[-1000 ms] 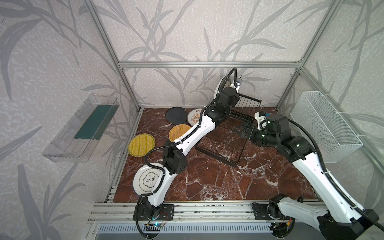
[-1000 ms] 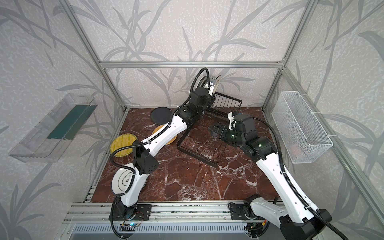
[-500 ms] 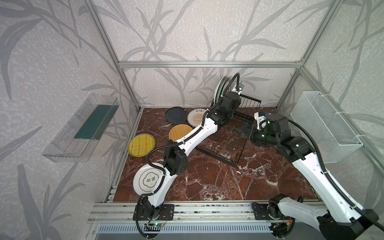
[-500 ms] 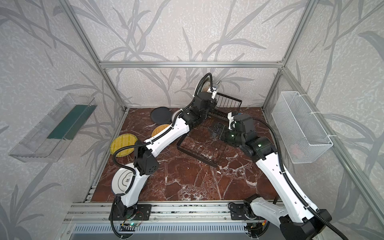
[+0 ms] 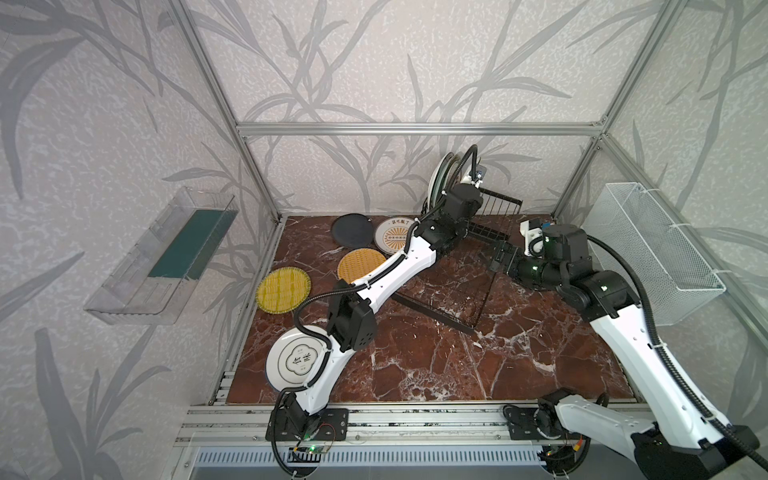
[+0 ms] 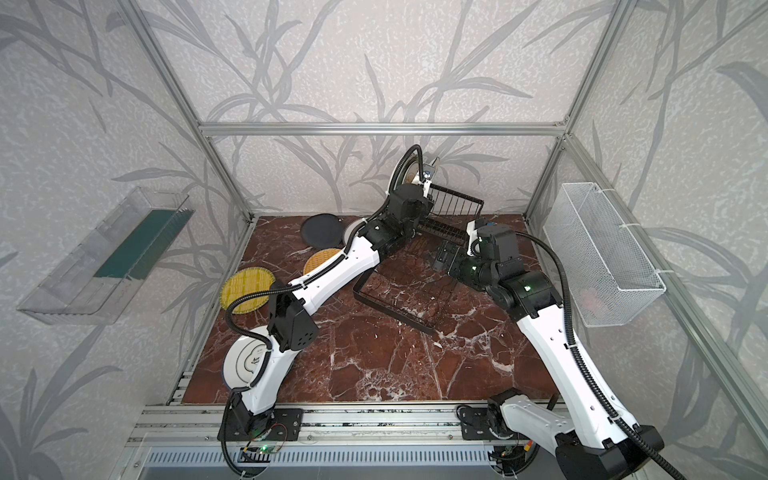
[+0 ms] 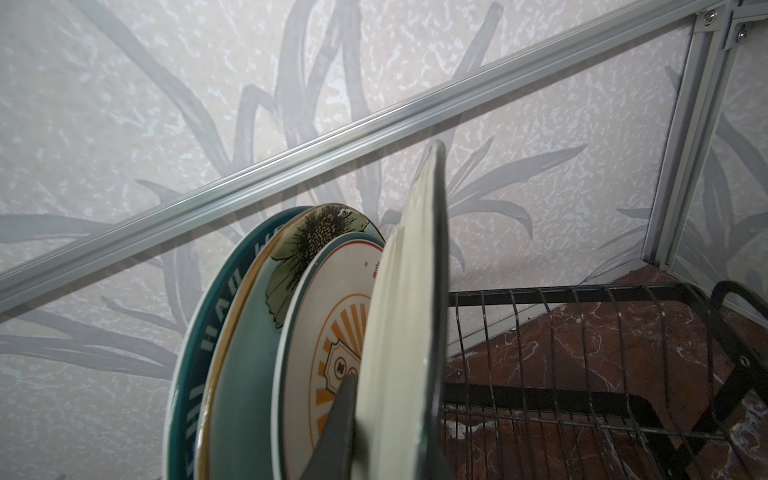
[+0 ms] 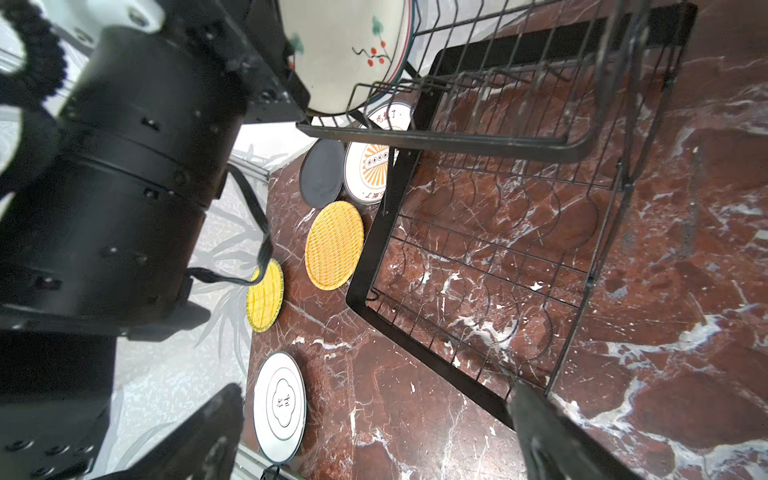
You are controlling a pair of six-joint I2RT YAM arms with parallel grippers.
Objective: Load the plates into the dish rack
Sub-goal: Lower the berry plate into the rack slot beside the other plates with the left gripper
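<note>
pinching cream plate (image 7: 399,311) on edge with near-closed left gripper (image 7: 388,432) in the raised end of the dish rack (image 5: 498,206) beside three racked plates (image 7: 320,316), hovering right gripper (image 5: 496,259) wide open and empty over the flat grid (image 8: 478,257), with five plates (image 5: 360,266) flat on the marble table (image 5: 415,365).

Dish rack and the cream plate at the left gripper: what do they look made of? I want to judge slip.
The dish rack looks like metal wire with a black satin coating: thin straight rods and flat bars that hold their shape. The cream plate is probably glazed ceramic, possibly melamine: smooth cream face, thin rigid edge, little glare, so the look leaves it open.
</note>
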